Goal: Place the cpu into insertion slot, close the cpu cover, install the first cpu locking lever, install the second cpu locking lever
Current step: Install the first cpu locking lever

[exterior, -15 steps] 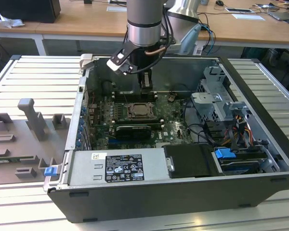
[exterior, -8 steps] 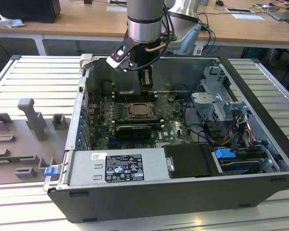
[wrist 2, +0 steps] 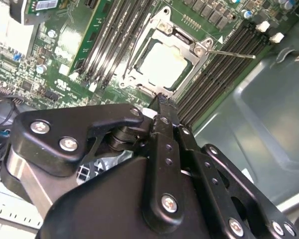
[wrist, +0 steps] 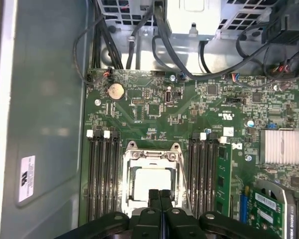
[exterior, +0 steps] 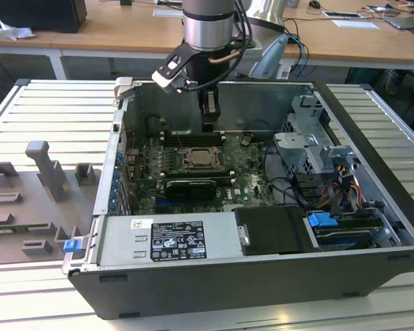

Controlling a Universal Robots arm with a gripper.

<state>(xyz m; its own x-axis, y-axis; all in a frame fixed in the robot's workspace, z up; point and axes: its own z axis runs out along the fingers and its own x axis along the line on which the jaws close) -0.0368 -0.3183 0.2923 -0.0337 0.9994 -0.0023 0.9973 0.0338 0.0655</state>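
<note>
Colours: flat square metal-topped cpu [wrist: 150,183] is pale silvery-beige. Thin square metal cpu cover [wrist: 128,174] is light grey. Circuit board [wrist: 154,107] green. Long narrow memory slots [wrist: 100,174] black with white end clips. Finned heatsink [wrist: 279,147] silver, striped. Gripper [wrist: 159,194] matte black.

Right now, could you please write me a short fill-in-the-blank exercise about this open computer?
1. The cpu has a pale top, ____ in shape.
2. The cpu cover lies flat over it, not open but ____.
3. The hand hovers at the cover's edge, its two fingers pressed ____.
Missing words: square; closed; together.
</note>
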